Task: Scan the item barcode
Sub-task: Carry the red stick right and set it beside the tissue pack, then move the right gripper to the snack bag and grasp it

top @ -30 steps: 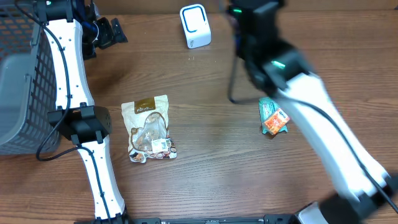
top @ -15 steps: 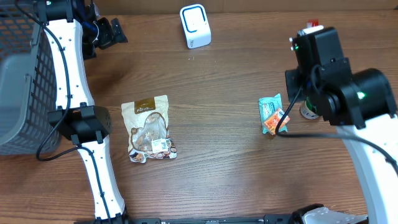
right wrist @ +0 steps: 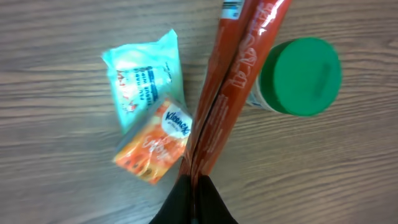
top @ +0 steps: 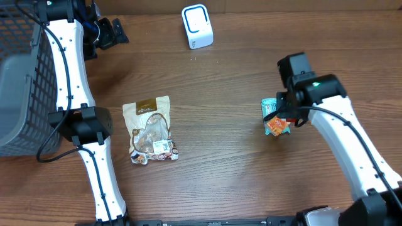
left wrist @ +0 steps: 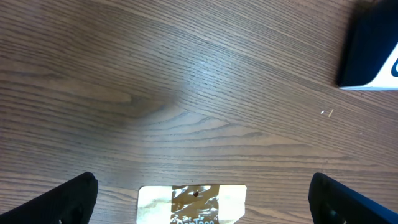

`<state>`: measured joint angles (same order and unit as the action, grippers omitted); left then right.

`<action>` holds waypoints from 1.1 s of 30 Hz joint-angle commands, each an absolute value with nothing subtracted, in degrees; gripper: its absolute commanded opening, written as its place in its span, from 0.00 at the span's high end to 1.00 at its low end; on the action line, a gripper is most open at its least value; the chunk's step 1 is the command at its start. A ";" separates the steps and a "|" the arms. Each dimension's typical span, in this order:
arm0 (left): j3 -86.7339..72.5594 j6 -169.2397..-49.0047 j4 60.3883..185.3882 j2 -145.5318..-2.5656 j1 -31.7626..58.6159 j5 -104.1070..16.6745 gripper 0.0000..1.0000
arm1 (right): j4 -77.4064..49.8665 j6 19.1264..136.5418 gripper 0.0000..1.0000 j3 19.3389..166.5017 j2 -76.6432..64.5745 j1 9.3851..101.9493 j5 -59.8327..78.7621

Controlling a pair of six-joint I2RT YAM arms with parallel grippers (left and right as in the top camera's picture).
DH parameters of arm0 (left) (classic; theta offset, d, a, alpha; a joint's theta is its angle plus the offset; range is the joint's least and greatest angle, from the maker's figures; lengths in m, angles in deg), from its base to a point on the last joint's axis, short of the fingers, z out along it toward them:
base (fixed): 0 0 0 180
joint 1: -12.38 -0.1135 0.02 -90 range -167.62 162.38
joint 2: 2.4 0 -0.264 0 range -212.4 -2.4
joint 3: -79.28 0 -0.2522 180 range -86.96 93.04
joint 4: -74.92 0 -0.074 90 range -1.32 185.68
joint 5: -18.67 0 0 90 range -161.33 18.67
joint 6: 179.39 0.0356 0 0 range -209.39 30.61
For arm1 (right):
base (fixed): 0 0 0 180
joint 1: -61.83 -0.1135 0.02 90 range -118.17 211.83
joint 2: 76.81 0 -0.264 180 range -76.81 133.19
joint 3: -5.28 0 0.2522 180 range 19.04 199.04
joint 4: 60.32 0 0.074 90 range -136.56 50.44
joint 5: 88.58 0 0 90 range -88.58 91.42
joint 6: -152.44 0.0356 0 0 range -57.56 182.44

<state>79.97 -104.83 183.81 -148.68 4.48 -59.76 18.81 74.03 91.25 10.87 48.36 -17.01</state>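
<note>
Red stick packet (right wrist: 230, 81): long, narrow, with white lettering down its length and a barcode patch at the far end. Its near end is pinched between the clenched fingers of the right gripper (right wrist: 193, 196), at the right side of the wooden table (top: 220, 176). In the right wrist view it runs up and away from the fingers, between the tissue pack and the jar, overlapping the jar's left edge; whether it touches either cannot be told. Teal wipes packet (right wrist: 142, 78): flat on the table, left of the red packet. Orange tissue pack (right wrist: 155, 146): lying against the lower end of the teal packet and overlapping it, just beside the held packet. Green-lidded jar (right wrist: 300, 76): upright, seen from above, right of the packet. Scanner (top: 197, 26): white with a blue ring, standing at the far edge of the table, well apart from the right gripper. Snack bag (top: 149, 129): tan and white, flat at the left centre of the table. Left gripper (left wrist: 205, 205): fingers spread wide and grasping nothing, held over bare wood with the top of the snack bag showing between them. Grey mesh basket (top: 19, 81): at the left edge.
</note>
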 commanded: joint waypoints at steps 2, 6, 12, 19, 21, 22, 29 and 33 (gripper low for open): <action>80.97 -104.61 183.81 -148.29 4.56 -59.91 0.00 | 14.92 74.84 0.96 87.20 12.21 48.79 -20.03; 80.97 -104.61 183.81 -148.29 4.56 -59.91 0.00 | 14.24 74.82 0.96 86.81 13.36 48.79 -21.60; 80.97 -104.61 183.81 -148.29 4.56 -59.91 0.00 | 13.96 74.86 0.85 86.81 13.45 48.79 -21.63; 80.97 -104.61 183.81 -148.29 4.56 -59.91 0.00 | 13.65 74.86 0.65 86.81 13.45 48.79 -21.47; 80.97 -104.61 183.81 -148.29 4.56 -59.91 0.00 | 13.21 74.88 0.60 86.81 13.45 48.79 -20.58; 80.97 -104.61 183.81 -148.29 4.56 -59.91 0.00 | 12.97 74.88 0.58 86.81 13.45 48.79 -19.66; 81.00 -104.61 183.81 -148.29 4.56 -59.91 0.00 | 9.63 74.88 0.52 86.81 13.45 48.73 -3.84; 80.97 -104.61 183.84 -148.29 4.56 -59.91 0.00 | 1.04 83.60 0.54 86.81 13.45 48.38 16.54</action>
